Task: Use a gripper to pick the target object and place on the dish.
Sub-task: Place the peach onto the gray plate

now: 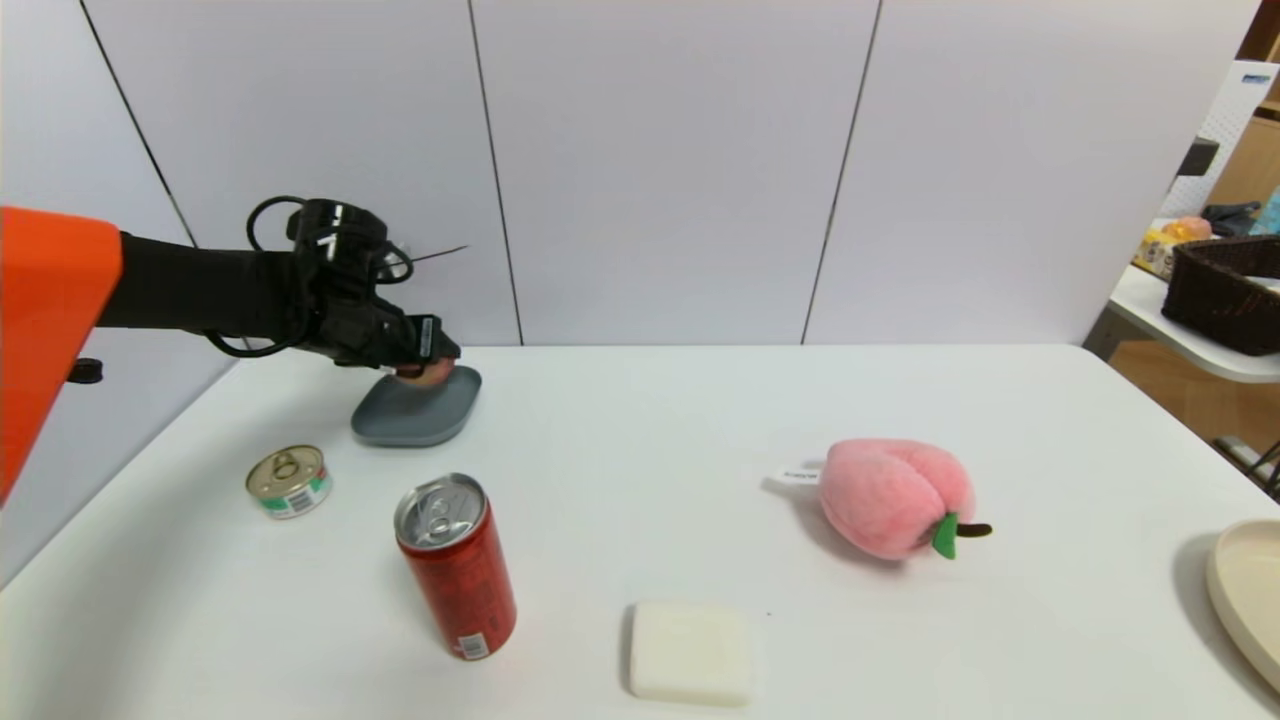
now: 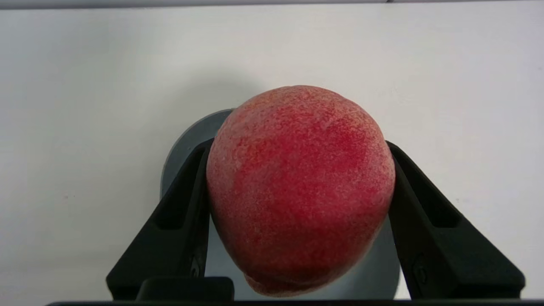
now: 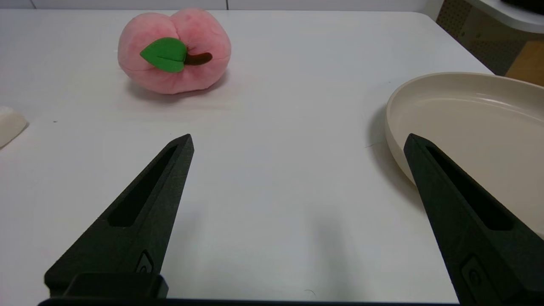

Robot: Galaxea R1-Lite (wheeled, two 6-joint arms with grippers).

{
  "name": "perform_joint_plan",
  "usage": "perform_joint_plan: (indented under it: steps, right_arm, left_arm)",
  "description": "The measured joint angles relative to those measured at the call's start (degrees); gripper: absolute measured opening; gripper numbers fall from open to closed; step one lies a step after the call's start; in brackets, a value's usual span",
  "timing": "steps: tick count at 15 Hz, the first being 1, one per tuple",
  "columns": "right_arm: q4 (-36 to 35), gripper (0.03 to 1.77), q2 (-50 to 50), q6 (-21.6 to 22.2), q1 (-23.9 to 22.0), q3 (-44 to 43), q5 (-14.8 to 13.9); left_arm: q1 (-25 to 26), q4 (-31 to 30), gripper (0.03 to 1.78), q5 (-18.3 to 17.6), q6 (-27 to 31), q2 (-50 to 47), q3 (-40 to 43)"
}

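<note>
Soap bar [image 1: 690, 652], white, lies nearest on the white counter [image 1: 650, 450], beside an upright red drink can [image 1: 457, 565]. Small tin [image 1: 289, 481], pull-tab lid up, sits farther left.

Left tool [image 2: 299, 178]: pinches the peach [image 2: 299, 187] between both black fingers [image 2: 180, 204], low over the far end of the grey-blue dish [image 1: 415, 412] at the counter's far left. Whether the peach touches the dish cannot be told. In the head view only a sliver of the peach [image 1: 430, 374] shows beneath the left tool [image 1: 425, 365]; in the left wrist view the fruit hides most of the dish [image 2: 187, 140].

Right tool [image 3: 297, 142]: fingers spread wide, nothing between them, hovering above bare counter near the cream plate [image 3: 467, 110]; not seen in the head view.

Plush peach [image 1: 895, 497], pink, green leaf, white tag, lies right of centre. Cream plate [image 1: 1245, 600] cut off at the right edge.

Room: pale panelled wall [image 1: 660, 170] behind the counter; at far right, a second white table [image 1: 1190, 320] with a dark woven basket [image 1: 1225, 290], partly cropped, and small items too indistinct to name.
</note>
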Motion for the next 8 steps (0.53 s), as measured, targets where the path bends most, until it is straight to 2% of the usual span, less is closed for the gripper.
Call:
perform_joint_plan:
  steps: [8]
  right_arm:
    - [0.0,1.71,0.0,0.0,0.0,0.0,0.0]
  left_arm:
    - [0.2,1.4,1.18,0.2,-0.4,1.0,0.4]
